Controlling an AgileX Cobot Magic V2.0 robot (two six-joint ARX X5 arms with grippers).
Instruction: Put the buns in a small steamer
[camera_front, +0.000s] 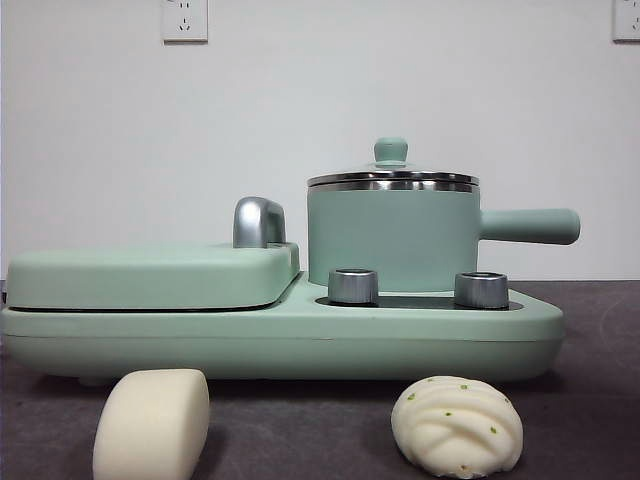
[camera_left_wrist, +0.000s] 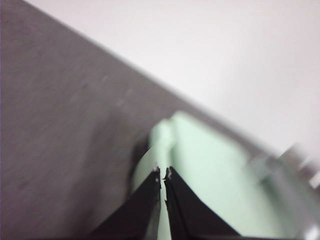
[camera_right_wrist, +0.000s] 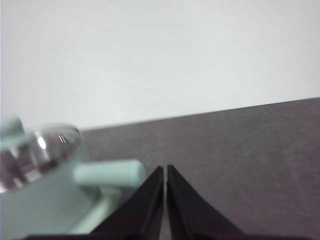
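A smooth plain white bun (camera_front: 152, 422) lies on the dark table at the front left. A round twisted bun with green flecks (camera_front: 457, 426) lies at the front right. The small mint-green steamer (camera_front: 392, 238) stands on the cooker's right half with its glass lid and green knob (camera_front: 390, 151) on; its side handle (camera_front: 530, 226) points right. The steamer also shows blurred in the right wrist view (camera_right_wrist: 45, 165). My left gripper (camera_left_wrist: 162, 173) is shut and empty short of the cooker's left end. My right gripper (camera_right_wrist: 165, 170) is shut and empty beside the steamer's handle. Neither arm shows in the front view.
The mint-green cooker base (camera_front: 280, 340) spans the middle of the table. A flat griddle lid (camera_front: 150, 275) with a chrome handle (camera_front: 258, 222) covers its left half. Two steel knobs (camera_front: 352, 286) sit in front of the steamer. A white wall stands behind.
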